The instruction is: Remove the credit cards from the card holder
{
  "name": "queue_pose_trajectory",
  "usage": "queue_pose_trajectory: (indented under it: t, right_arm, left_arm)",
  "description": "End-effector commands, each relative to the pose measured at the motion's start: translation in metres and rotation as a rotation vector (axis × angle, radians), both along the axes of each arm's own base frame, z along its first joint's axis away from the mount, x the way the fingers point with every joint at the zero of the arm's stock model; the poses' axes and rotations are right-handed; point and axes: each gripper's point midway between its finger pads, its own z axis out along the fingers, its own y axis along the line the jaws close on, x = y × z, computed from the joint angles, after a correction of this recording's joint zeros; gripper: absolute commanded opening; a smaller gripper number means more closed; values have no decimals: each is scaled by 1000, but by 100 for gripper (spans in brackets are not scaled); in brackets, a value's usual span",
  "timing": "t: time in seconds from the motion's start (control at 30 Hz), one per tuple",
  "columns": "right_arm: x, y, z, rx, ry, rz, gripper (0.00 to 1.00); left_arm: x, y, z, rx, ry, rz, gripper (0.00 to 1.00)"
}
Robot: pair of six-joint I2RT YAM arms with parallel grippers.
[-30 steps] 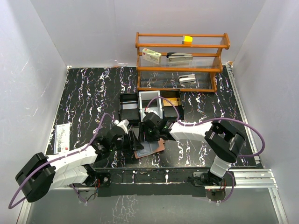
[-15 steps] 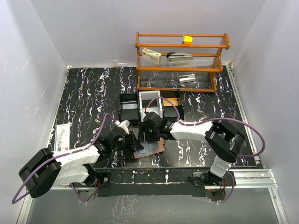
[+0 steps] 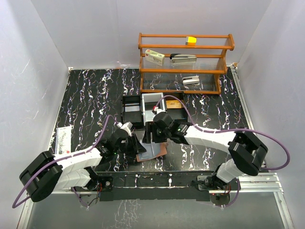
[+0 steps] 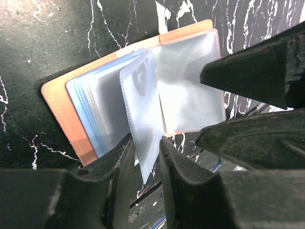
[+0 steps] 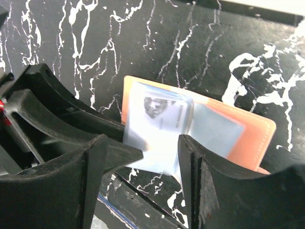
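The salmon-brown card holder (image 3: 161,151) lies open on the black marbled table near the front edge, pale blue-grey inside with clear sleeves. In the left wrist view its cover (image 4: 59,107) lies flat and one clear sleeve (image 4: 143,114) stands up. My left gripper (image 4: 145,143) is closing on that sleeve's lower edge; it also shows from above (image 3: 136,143). My right gripper (image 5: 159,150) is open, its fingers both to one side of the raised sleeve, and shows over the holder from above (image 3: 153,137). A card with a portrait (image 5: 159,112) sits inside the sleeve, blurred.
Three small trays stand just behind the holder: black (image 3: 132,110), white (image 3: 153,102), black with a tan item (image 3: 175,103). A wooden rack (image 3: 183,71) with a stapler and boxes is at the back. A paper slip (image 3: 63,140) lies at the left edge.
The right arm has swung its elbow out to the right and its gripper has risen a little over the holder. The left gripper has closed a little more.
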Motion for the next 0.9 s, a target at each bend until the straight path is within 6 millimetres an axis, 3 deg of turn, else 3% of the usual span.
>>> queue_pose_trajectory:
  t: [0.0,0.27,0.37,0.5,0.67,0.87]
  right_arm:
    - [1,-7,10,32,-41,9,55]
    - [-8,-25,-22,-62,-12,44,37]
    - [-5,-47,-33,-152,-37,0,35]
    - [-13,-53,-42,-143,-28,29,33]
    - [-26,-50,-55,-112,22,63,32]
    - [-24,-49,-48,-52,17,32,32]
  left_arm:
    - [8,0,9,21,-28,6,24]
    - [19,12,12,123,-47,46,7]
    - [20,22,6,219,-33,40,1]
    - [22,34,2,336,-20,30,0]
    - [18,29,4,336,-3,-7,14]
    - [19,-8,25,147,-13,-66,40]
